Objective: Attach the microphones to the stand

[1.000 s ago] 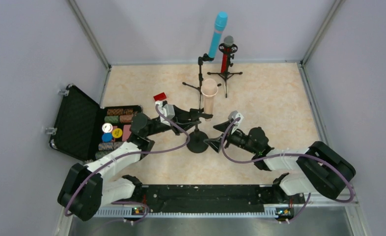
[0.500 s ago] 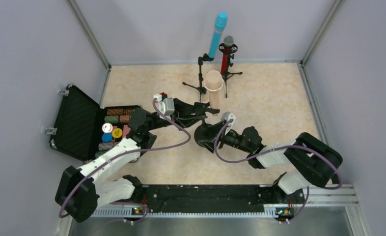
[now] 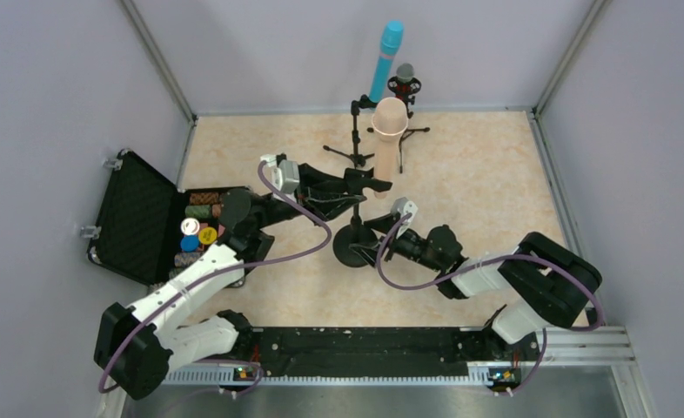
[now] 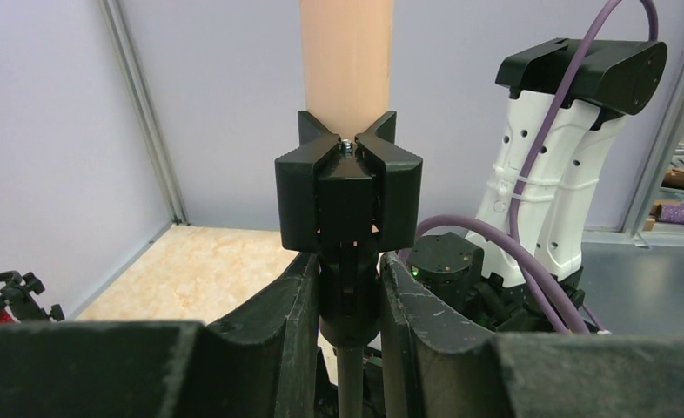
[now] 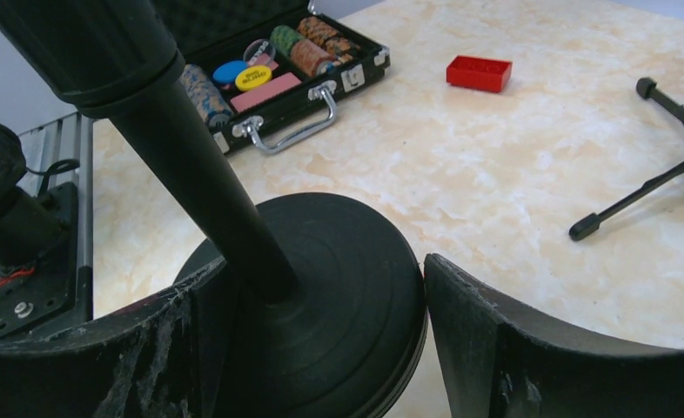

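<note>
The peach-pink microphone stands upright in the black clip of a round-base stand. My left gripper is shut on the joint just under that clip; in the left wrist view its fingers press both sides, with the microphone above. My right gripper is part shut at the stand's round base, one finger at each side of the pole. The cyan-blue microphone sits on a tripod stand at the back. The red microphone on its tripod is partly hidden behind the pink one.
An open black case of poker chips lies at the left, also in the right wrist view. A small red block lies on the table near it. A tripod leg reaches in at the right.
My left gripper has raised the clip and the pink microphone up and toward the back. My right gripper has stayed at the stand's base and closed a little.
</note>
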